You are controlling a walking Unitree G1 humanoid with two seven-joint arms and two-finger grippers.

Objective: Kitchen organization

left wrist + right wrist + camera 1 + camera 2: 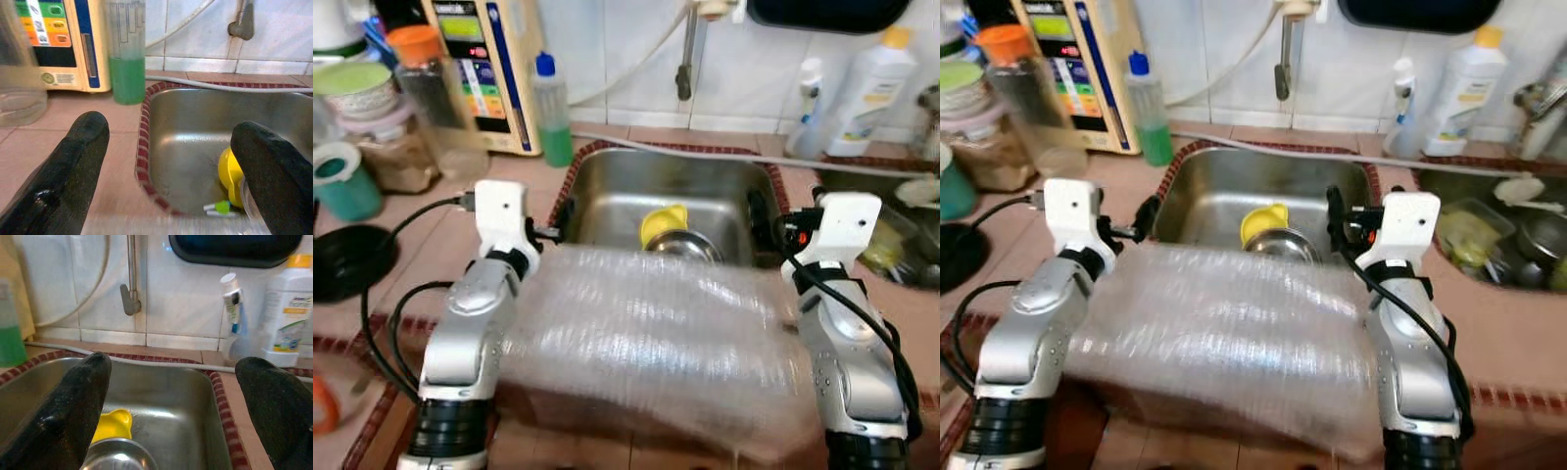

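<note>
Both hands, left [168,161] and right [176,401], gape wide over the steel sink [607,186]; crinkly bubble wrap [646,333] between arms

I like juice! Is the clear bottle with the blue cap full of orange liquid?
No, the clear blue-capped bottle beside the steel sink holds green liquid.

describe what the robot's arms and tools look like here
Both arms are silver metal with rounded segments, black ribbed rings near the bottom, and a white boxy block at each wrist. Black cables loop along them. The left tool and right tool each have two thick, rounded, glossy black fingers.
</note>
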